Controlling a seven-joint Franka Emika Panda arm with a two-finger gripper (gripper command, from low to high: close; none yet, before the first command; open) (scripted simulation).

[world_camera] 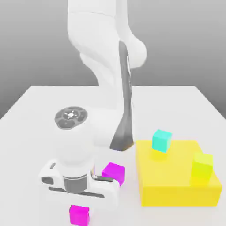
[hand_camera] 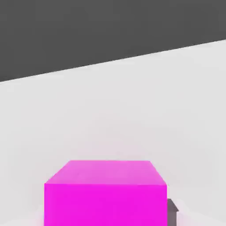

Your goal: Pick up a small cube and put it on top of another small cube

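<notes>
1. Checking the claw point(world_camera: 80, 212) first, you find it pointing down at the exterior view's left, closed to the width of the small pinkish-magenta cube point(world_camera: 79, 216), which it has hold of. In the hand view, a dark finger pad point(hand_camera: 172, 213) sits against one side of the cube; the opposite contact is hidden from you.
2. You see the held cube below the hand, near the exterior view's bottom edge. You cannot tell whether its underside touches the white surface point(world_camera: 48, 132) or is raised from it.
3. You find the small cyan cube point(world_camera: 161, 141) on top of the flat yellow block point(world_camera: 170, 170), at its far edge, toward the exterior view's left. It is well apart from the claw, and its top is bare.
4. You note a yellow-green cube point(world_camera: 202, 165) on the same block, by the edge at the exterior view's right, apart from the cyan one.
5. You have a second, more purple magenta cube point(world_camera: 114, 174) between the hand and the yellow block, farther back than the held cube and apart from it.
6. You see the white arm point(world_camera: 99, 39) reaching down from the top of the exterior view.
</notes>
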